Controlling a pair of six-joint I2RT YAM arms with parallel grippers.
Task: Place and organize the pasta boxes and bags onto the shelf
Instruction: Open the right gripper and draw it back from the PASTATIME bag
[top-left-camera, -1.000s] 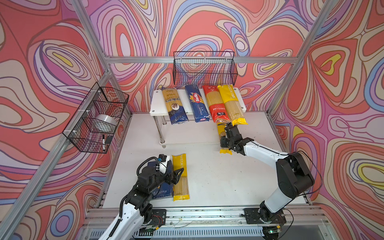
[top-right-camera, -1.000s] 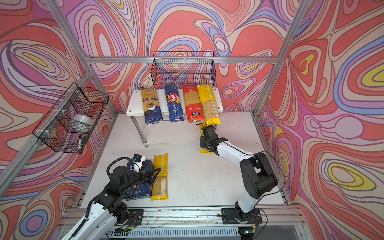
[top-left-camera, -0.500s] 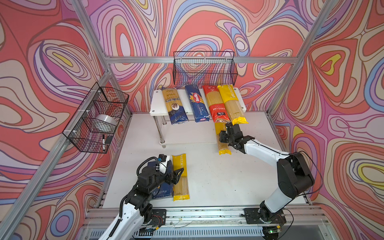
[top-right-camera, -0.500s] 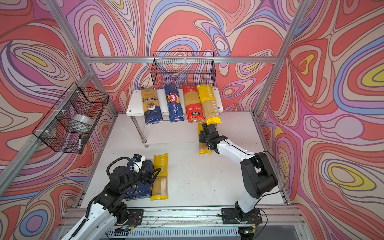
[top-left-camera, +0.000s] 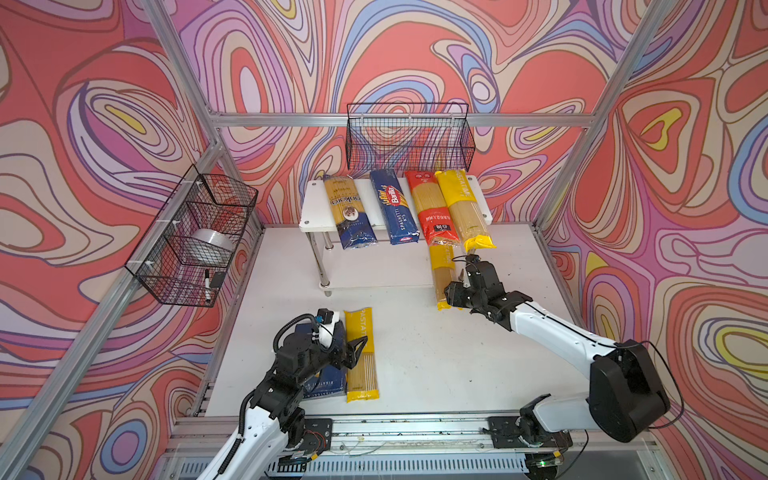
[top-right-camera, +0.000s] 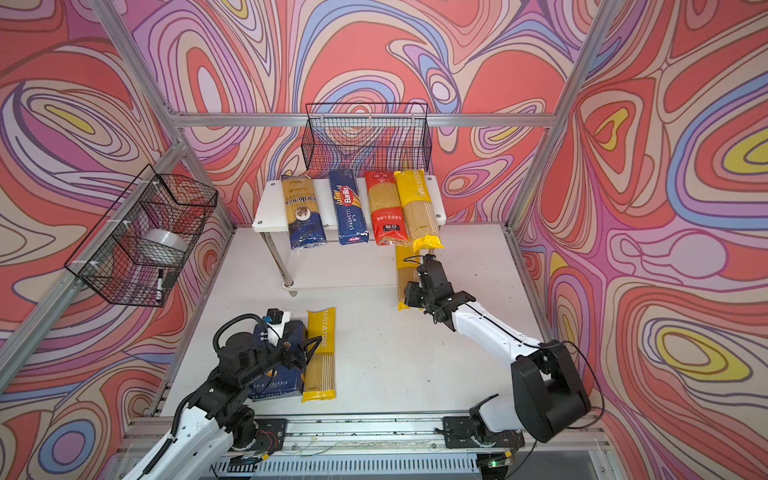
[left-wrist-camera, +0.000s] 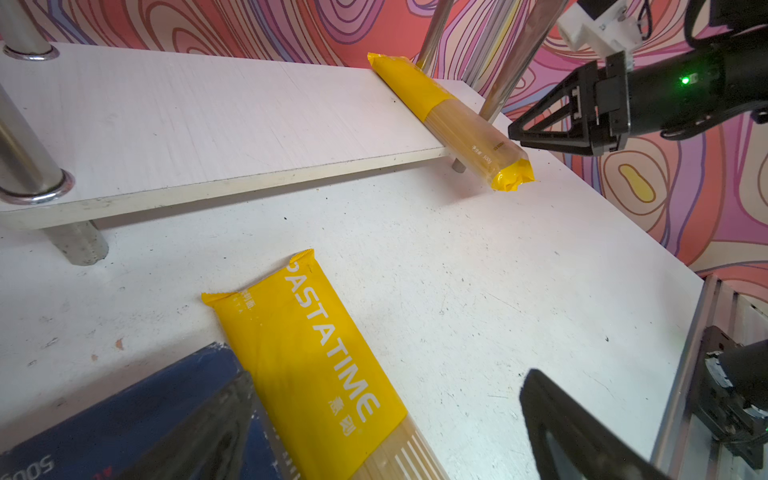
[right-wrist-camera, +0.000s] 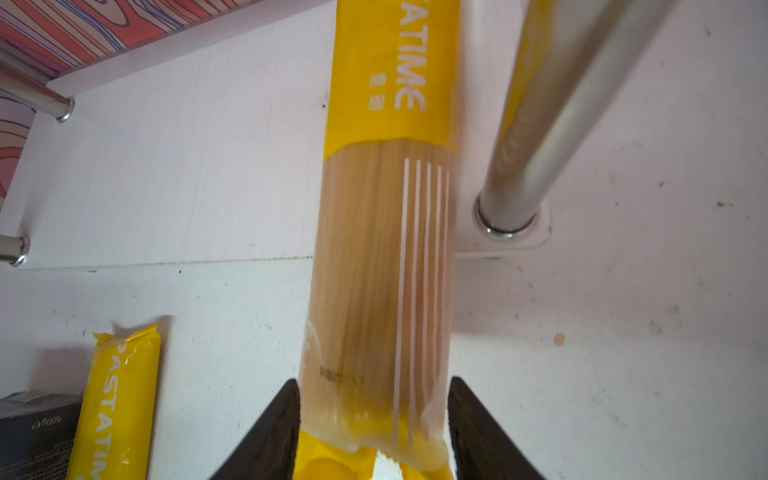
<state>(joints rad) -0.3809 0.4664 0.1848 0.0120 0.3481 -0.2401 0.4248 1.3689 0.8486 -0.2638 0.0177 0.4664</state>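
- My right gripper (right-wrist-camera: 374, 381) has its jaws parted to about packet width, flanking the near end of a yellow PASTATIME bag (top-left-camera: 442, 272).
- That bag lies along the right end of the lower board (top-left-camera: 374, 272) of the shelf (top-left-camera: 314, 210), its near end sticking past the front edge.
- My left gripper (left-wrist-camera: 388, 372) hangs wide open over a second yellow bag (top-left-camera: 362, 357) and the rigatoni box (top-right-camera: 291, 376), near the front left of the table (top-left-camera: 436, 365).

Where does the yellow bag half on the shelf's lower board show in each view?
Top view: yellow bag right of centre.
Top view: yellow bag near centre.
Left wrist: yellow bag upper right.
Right wrist: yellow bag centre.
Shared landmark: lower board, whose front edge it crosses.
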